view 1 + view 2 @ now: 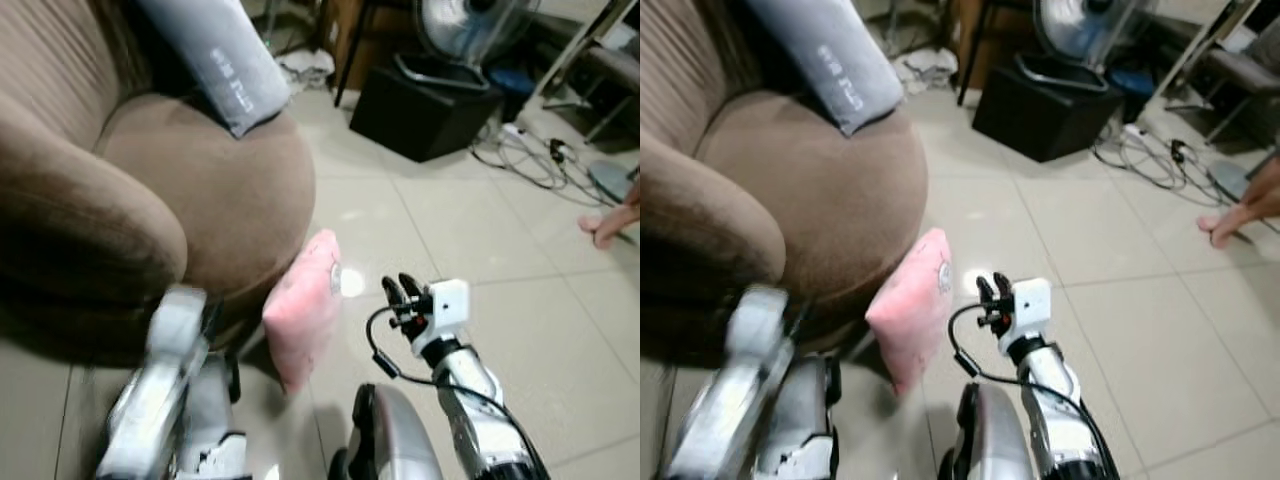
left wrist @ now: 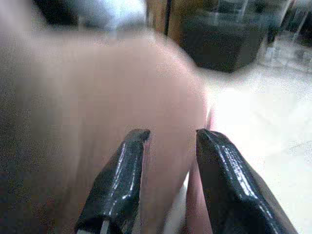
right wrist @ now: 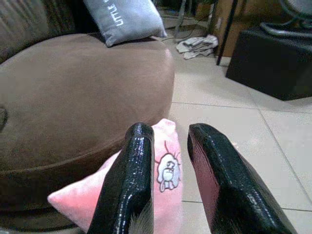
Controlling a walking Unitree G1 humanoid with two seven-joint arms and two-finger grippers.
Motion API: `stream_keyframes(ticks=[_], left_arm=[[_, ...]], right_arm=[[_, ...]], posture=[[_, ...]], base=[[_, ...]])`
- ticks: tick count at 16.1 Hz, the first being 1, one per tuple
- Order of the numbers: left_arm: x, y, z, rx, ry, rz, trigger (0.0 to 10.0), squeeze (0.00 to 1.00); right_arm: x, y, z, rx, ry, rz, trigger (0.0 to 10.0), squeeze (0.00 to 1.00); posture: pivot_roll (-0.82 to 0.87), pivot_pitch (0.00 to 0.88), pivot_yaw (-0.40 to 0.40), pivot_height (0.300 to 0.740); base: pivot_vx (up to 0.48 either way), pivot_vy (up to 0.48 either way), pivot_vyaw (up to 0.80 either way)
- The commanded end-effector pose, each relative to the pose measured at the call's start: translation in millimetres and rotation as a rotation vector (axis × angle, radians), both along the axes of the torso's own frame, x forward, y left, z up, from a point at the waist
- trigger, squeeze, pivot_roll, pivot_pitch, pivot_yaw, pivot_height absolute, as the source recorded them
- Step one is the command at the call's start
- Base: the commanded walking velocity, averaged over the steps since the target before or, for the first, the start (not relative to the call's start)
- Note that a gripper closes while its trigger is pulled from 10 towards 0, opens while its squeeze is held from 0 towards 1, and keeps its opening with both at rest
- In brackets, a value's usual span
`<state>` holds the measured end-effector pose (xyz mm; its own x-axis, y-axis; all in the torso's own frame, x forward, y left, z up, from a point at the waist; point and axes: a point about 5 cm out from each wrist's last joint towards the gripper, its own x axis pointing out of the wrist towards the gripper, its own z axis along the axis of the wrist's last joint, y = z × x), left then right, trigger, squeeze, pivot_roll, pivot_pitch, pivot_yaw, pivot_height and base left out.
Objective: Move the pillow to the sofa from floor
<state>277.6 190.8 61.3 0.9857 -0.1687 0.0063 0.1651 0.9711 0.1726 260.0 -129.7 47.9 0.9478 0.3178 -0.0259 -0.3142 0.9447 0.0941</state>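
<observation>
A pink pillow (image 1: 303, 305) with a small cartoon print stands on its edge on the tiled floor, leaning against the front of the round brown sofa (image 1: 200, 190). My right gripper (image 1: 402, 290) hovers just right of the pillow's top corner, open, with nothing between its fingers; in the right wrist view the pillow (image 3: 165, 170) lies just beyond them. My left arm (image 1: 165, 370) is low on the left, blurred, beside the sofa's base. Its gripper (image 2: 173, 132) is open and points at the sofa front, with a pink sliver of the pillow close by.
A grey pillow (image 1: 220, 60) rests on the sofa seat at the back. A black box (image 1: 425, 115) with a fan (image 1: 470, 25) on it stands ahead on the right, with cables (image 1: 530, 155) on the floor beside it. A person's foot (image 1: 610, 222) is at the right edge.
</observation>
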Motion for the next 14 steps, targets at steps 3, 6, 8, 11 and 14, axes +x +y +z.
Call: stream_keyframes(ticks=[3,6,8,11,14], left_arm=[[-0.5,-28.8,2.6,-0.009,0.008,-0.091,10.0,0.0],[9.9,-39.5,18.5,0.013,0.005,-0.128,10.0,0.0],[10.5,-37.4,23.5,0.028,0.009,-0.144,10.0,0.0],[9.4,-29.2,23.3,0.021,0.037,-0.145,10.0,0.0],[2.8,-27.4,16.5,-0.021,0.087,-0.128,10.0,0.0]], right_arm=[[-9.7,-21.9,-3.0,-0.022,0.011,-0.105,10.0,0.0],[-21.7,-25.4,-8.4,0.007,0.027,-0.184,10.0,0.0],[-22.9,-24.9,-5.1,0.007,0.008,-0.2,10.0,0.0],[-24.2,-25.6,-4.8,0.014,0.005,-0.239,10.0,0.0],[-25.1,-25.8,-4.0,0.007,0.007,-0.228,10.0,0.0]], posture=[[0.13,0.056,-0.172,0.601],[0.12,0.064,-0.13,0.601],[0.11,0.061,-0.067,0.601],[0.1,0.06,-0.053,0.601],[0.09,0.065,-0.079,0.601]], base=[[0.0,0.0,0.0],[0.0,0.0,0.0],[0.0,0.0,0.0],[0.0,0.0,0.0],[0.0,0.0,0.0]])
